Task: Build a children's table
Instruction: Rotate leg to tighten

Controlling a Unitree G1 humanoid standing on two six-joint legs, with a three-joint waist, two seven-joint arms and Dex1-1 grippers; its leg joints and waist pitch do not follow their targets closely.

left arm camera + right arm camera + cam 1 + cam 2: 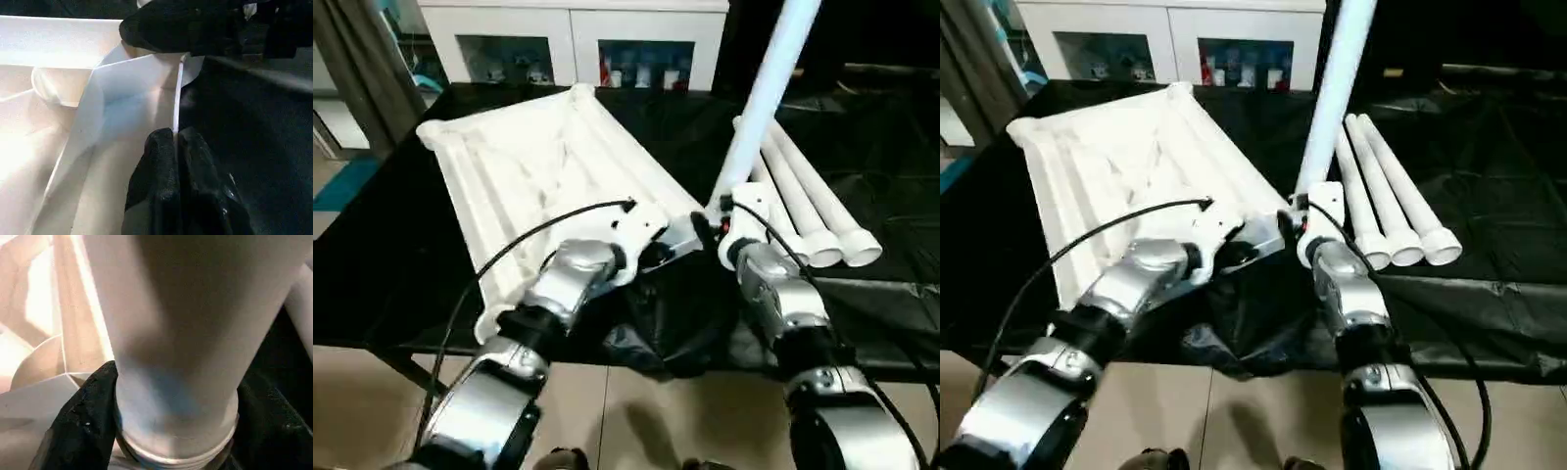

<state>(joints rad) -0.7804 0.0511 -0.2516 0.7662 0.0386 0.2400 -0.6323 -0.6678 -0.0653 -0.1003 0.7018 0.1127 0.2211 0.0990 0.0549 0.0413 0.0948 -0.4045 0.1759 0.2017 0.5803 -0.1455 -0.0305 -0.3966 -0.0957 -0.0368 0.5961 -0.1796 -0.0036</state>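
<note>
Holding a leg (766,93) upright in my right tool (171,431), fingers (83,421) clamped on both sides of its lower end, just over the corner socket of the top (519,176), which lies ribs-up on the desk (881,147). Left tool (177,134) pinches the top's thin rim nearby, prob. to steady it for insertion. Three spare legs (808,201) lie alongside.

Right gripper (722,217) holds a tilted leg (759,103) at the tabletop (524,166) corner (seemingly socketed) — three legs (808,201) beside.
</note>
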